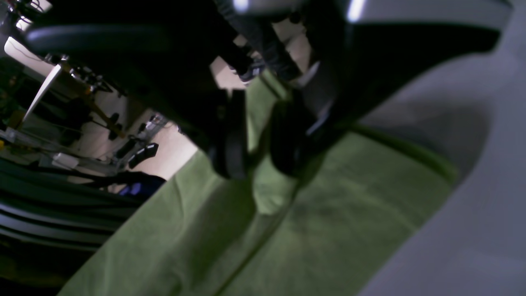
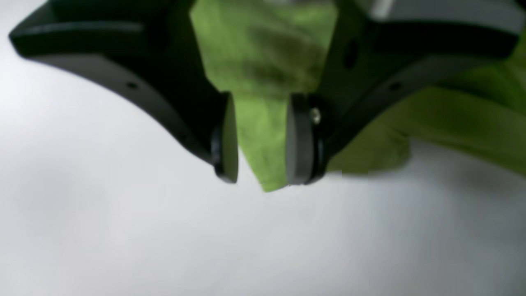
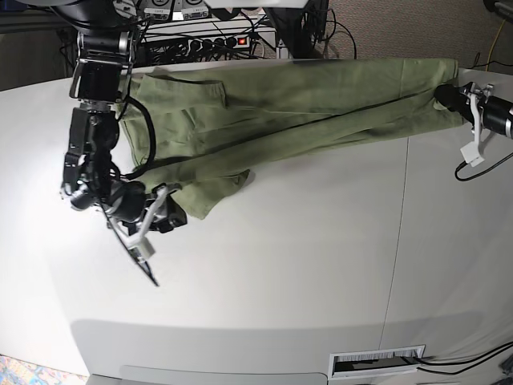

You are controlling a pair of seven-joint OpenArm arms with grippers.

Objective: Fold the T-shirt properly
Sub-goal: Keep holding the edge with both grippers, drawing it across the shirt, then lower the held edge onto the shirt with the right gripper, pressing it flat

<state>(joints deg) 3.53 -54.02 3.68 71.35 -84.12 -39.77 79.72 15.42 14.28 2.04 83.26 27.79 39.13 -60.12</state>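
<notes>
The green T-shirt lies stretched in a long band across the far part of the white table. My left gripper holds its right end at the table's far right. The left wrist view shows that gripper shut on a fold of the T-shirt. My right gripper is at the cloth's lower left corner. In the right wrist view its jaws stand open, with a hanging tip of the T-shirt between the pads, touching one and apart from the other.
A power strip and cables sit behind the table's far edge. A slotted vent lies at the front edge. A black cable hangs off my left arm at the right.
</notes>
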